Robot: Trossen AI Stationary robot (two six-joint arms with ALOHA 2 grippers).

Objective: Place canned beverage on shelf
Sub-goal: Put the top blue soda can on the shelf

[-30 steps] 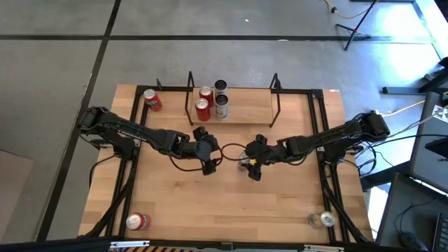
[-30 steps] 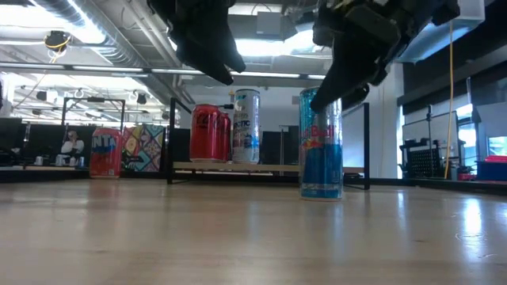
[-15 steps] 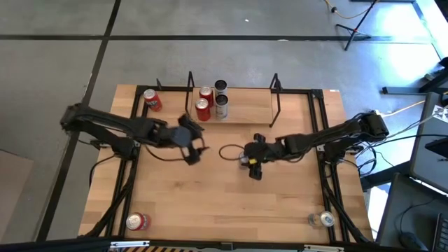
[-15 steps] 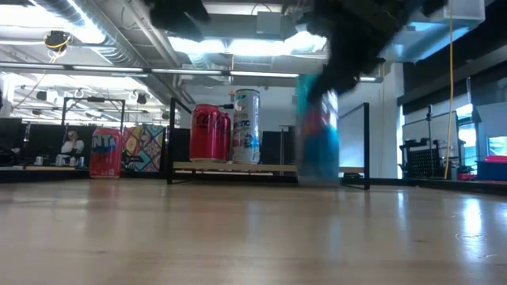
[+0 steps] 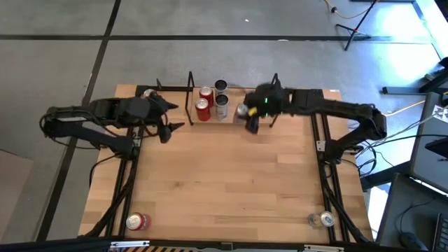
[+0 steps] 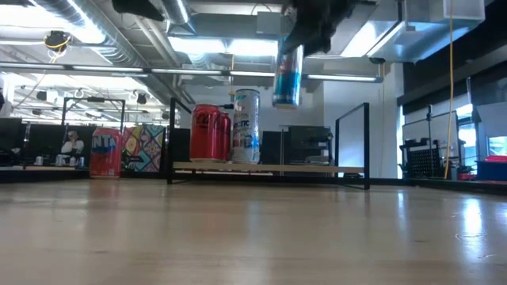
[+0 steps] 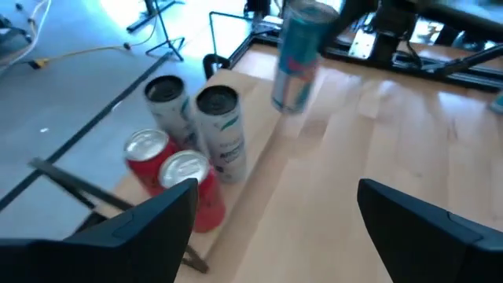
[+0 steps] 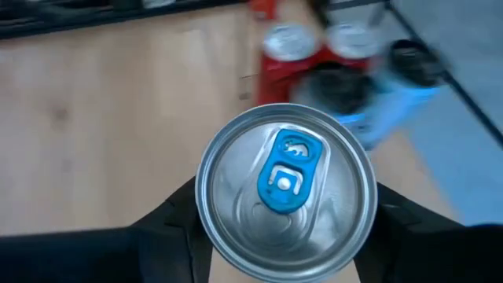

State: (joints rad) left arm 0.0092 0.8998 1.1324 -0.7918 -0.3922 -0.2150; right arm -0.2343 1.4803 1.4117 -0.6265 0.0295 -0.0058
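**Blue-and-silver can rides in over the shelf**

Blue and silver, the tall slim can (image 6: 287,76) hangs in the air, clamped by its sides in the right pincer (image 5: 250,119), above the shelf (image 5: 252,112) and just beside the four cans already standing on it. Seen from the right wrist, its lid with the blue pull tab (image 8: 285,174) sits squarely between the dark fingers. I'd judge it stiff but thin-walled and slick: a firm hold across the upper body suits it, not a hard squeeze, and it is tall enough to tip if set down tilted. Its lettering is too blurred to read from here.

On the shelf stand two red cans (image 7: 177,182) and two pale ones (image 7: 222,134); the print on them is not legible either. Another red can (image 6: 105,152) stands on the worktop (image 5: 224,182) outside the shelf's wire frame. The left pincer (image 5: 166,119) is drawing back near the shelf's left end, fingers wide apart, holding nothing.
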